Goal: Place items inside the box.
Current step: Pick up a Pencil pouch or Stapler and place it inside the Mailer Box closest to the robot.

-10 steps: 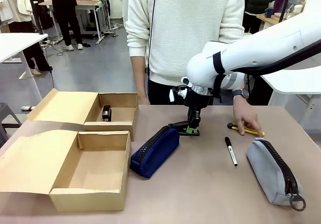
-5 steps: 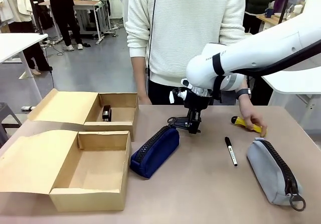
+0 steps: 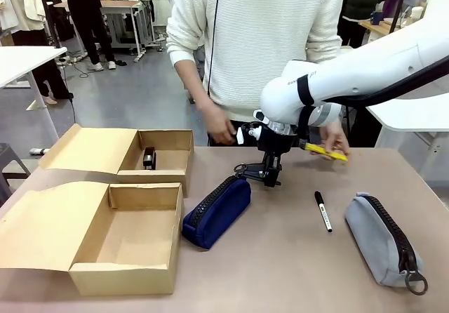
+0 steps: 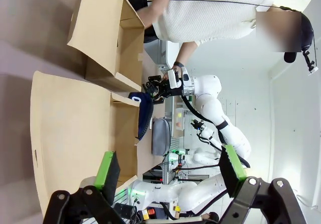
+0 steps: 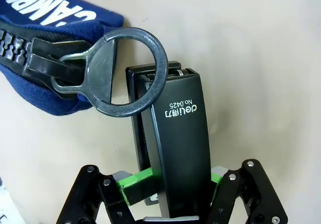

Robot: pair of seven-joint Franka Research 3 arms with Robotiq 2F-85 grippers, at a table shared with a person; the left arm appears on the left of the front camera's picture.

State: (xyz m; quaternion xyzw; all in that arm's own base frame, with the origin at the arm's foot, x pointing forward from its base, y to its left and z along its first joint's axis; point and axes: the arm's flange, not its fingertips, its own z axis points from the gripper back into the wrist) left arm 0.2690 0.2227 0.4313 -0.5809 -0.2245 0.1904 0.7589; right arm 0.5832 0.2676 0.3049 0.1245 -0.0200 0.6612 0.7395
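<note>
Right tool point(image 3: 271, 180) clenched on a black stapler point(image 5: 183, 148), green pads on both its sides. It sits by the far edge of the surface point(image 3: 280, 271), about mid-width. I can't tell if the stapler touches the surface.

Print on the stapler top reads "deli No.0425". In my right wrist view the zip ring of the navy pouch point(image 3: 216, 212) overlaps the stapler's tip. White letters on the pouch read "CAMPUS".

Left tool point(image 4: 168, 166) released, jaws wide, facing the near box point(image 3: 123, 281) at the left near corner. The far box point(image 3: 161, 178) sits behind it along the left edge and holds a second stapler point(image 3: 149, 158).

Open surface runs between the navy pouch and the marker point(image 3: 323, 211). Grey pouch point(image 3: 382, 237) lies by the right near corner.

The person's hand point(image 3: 335, 139) holds a yellow item point(image 3: 324, 151) above the far edge, just beside my right arm.
</note>
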